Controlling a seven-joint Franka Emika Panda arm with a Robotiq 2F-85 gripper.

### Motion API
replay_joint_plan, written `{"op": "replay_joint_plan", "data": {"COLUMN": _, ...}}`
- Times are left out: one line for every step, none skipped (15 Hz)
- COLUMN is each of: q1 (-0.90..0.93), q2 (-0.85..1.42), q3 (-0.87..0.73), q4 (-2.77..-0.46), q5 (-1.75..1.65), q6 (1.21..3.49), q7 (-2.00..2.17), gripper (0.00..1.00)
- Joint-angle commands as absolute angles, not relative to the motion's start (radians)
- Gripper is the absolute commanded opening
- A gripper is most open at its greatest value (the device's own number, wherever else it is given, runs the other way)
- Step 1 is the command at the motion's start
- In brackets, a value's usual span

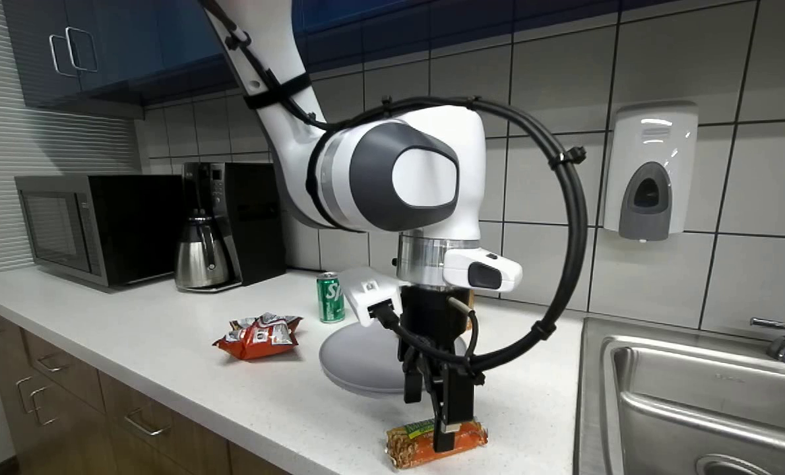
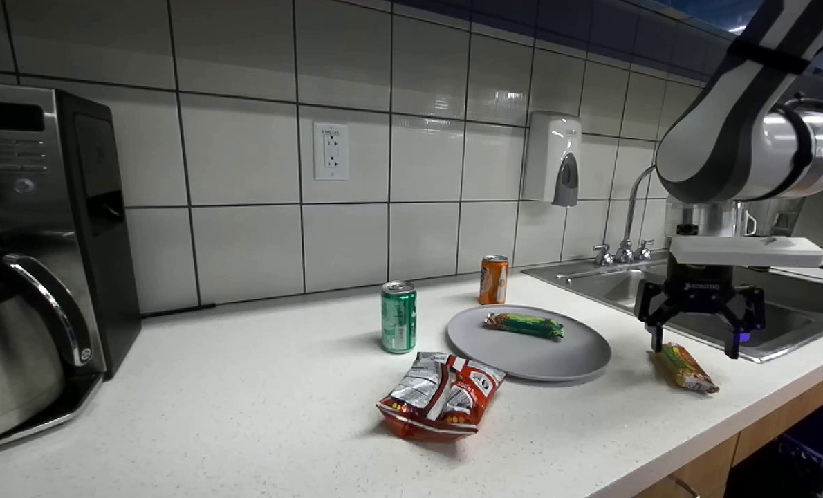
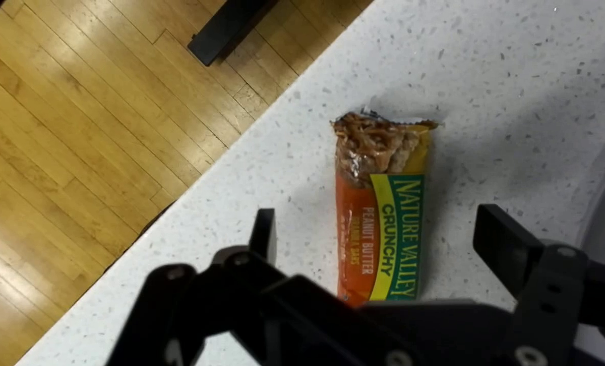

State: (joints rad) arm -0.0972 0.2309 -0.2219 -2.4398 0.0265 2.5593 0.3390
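Observation:
An orange, green and yellow granola bar (image 3: 368, 223) lies on the white counter, and my gripper (image 3: 376, 231) hangs over it, jaws wide open. In the wrist view one finger stands on each side of the bar with a gap to it; its lower end is hidden behind the gripper. In an exterior view the gripper (image 2: 694, 347) is just above this bar (image 2: 687, 368). Beside it is a grey plate (image 2: 557, 363) bearing a green-wrapped bar (image 2: 528, 326). A red chip bag (image 2: 446, 398), a green can (image 2: 399, 318) and an orange can (image 2: 494, 280) stand around the plate.
A steel sink (image 1: 716, 396) adjoins the counter beside the gripper, with its faucet (image 2: 629, 228) behind. The counter's front edge runs close to the bar, above a wooden floor (image 3: 104, 127). A coffee maker (image 1: 251, 218) and a microwave (image 1: 128, 224) stand further along.

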Motion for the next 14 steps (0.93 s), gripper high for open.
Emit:
{"op": "replay_joint_plan", "data": {"q1": -0.109, "q2": 0.256, "q3": -0.214, "q4": -2.423, "q5": 0.043, "q6": 2.568, "q7": 0.337, "gripper": 1.00}}
{"op": "replay_joint_plan", "data": {"q1": -0.110, "q2": 0.261, "q3": -0.214, "q4": -2.420, "q5": 0.045, "q6": 2.569, "q7": 0.336, "gripper": 1.00}}
{"op": "replay_joint_plan", "data": {"q1": -0.109, "q2": 0.266, "q3": -0.214, "q4": -2.418, "q5": 0.045, "q6": 2.569, "q7": 0.336, "gripper": 1.00}}
{"op": "replay_joint_plan", "data": {"q1": -0.110, "q2": 0.272, "q3": -0.214, "q4": -2.415, "q5": 0.046, "q6": 2.569, "q7": 0.335, "gripper": 1.00}}
{"op": "replay_joint_plan", "data": {"q1": -0.110, "q2": 0.276, "q3": -0.214, "q4": -2.412, "q5": 0.047, "q6": 2.569, "q7": 0.334, "gripper": 1.00}}
{"op": "replay_joint_plan", "data": {"q1": -0.110, "q2": 0.280, "q3": -0.214, "q4": -2.409, "q5": 0.050, "q6": 2.569, "q7": 0.334, "gripper": 1.00}}
{"op": "replay_joint_plan", "data": {"q1": -0.110, "q2": 0.284, "q3": -0.214, "q4": -2.406, "q5": 0.051, "q6": 2.569, "q7": 0.334, "gripper": 1.00}}
{"op": "replay_joint_plan", "data": {"q1": -0.110, "q2": 0.288, "q3": -0.214, "q4": -2.402, "q5": 0.054, "q6": 2.569, "q7": 0.332, "gripper": 1.00}}
{"op": "replay_joint_plan", "data": {"q1": -0.112, "q2": 0.292, "q3": -0.213, "q4": -2.399, "q5": 0.058, "q6": 2.567, "q7": 0.329, "gripper": 1.00}}
{"op": "replay_joint_plan", "data": {"q1": -0.113, "q2": 0.295, "q3": -0.213, "q4": -2.396, "q5": 0.062, "q6": 2.567, "q7": 0.329, "gripper": 1.00}}
{"op": "replay_joint_plan", "data": {"q1": -0.113, "q2": 0.299, "q3": -0.215, "q4": -2.393, "q5": 0.063, "q6": 2.566, "q7": 0.329, "gripper": 1.00}}
{"op": "replay_joint_plan", "data": {"q1": -0.113, "q2": 0.304, "q3": -0.215, "q4": -2.390, "q5": 0.066, "q6": 2.565, "q7": 0.328, "gripper": 0.75}}
{"op": "replay_joint_plan", "data": {"q1": -0.116, "q2": 0.306, "q3": -0.212, "q4": -2.388, "q5": 0.073, "q6": 2.564, "q7": 0.321, "gripper": 0.72}}
{"op": "replay_joint_plan", "data": {"q1": -0.118, "q2": 0.307, "q3": -0.211, "q4": -2.386, "q5": 0.078, "q6": 2.563, "q7": 0.318, "gripper": 0.66}}
